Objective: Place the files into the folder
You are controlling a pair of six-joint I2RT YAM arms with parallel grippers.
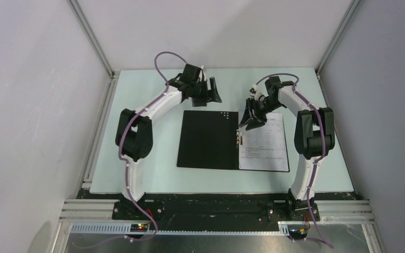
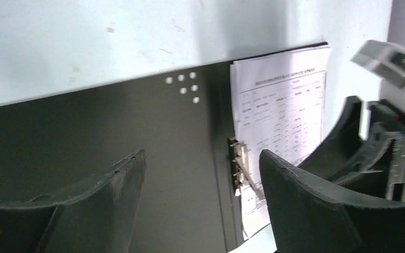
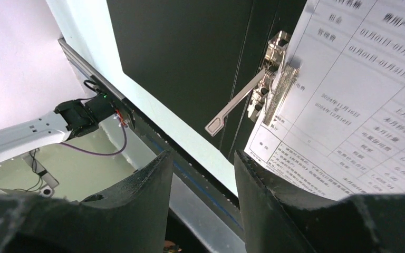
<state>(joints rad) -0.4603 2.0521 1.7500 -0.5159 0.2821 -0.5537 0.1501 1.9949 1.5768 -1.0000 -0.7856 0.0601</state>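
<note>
The folder [image 1: 208, 139] lies flat with its black inside up, and the files [image 1: 266, 147] rest on its right half. A metal clip [image 3: 269, 79] along the spine presses on the left edge of the files [image 3: 358, 95], its lever [image 3: 232, 108] standing up. My left gripper [image 1: 211, 95] hovers at the far edge of the left cover, open and empty. In its wrist view, the left gripper [image 2: 203, 158] looks down on the cover [image 2: 111, 132] and the files [image 2: 279, 105]. My right gripper [image 1: 250, 118] hangs over the far end of the spine. The right gripper [image 3: 203, 158] is open with nothing between its fingers.
The pale table [image 1: 137, 158] is boxed in by white walls and aluminium posts [image 1: 92, 37] at the back corners. A black base rail [image 1: 216, 205] runs along the near edge. Several small white dots [image 2: 184, 87] mark the cover's far corner.
</note>
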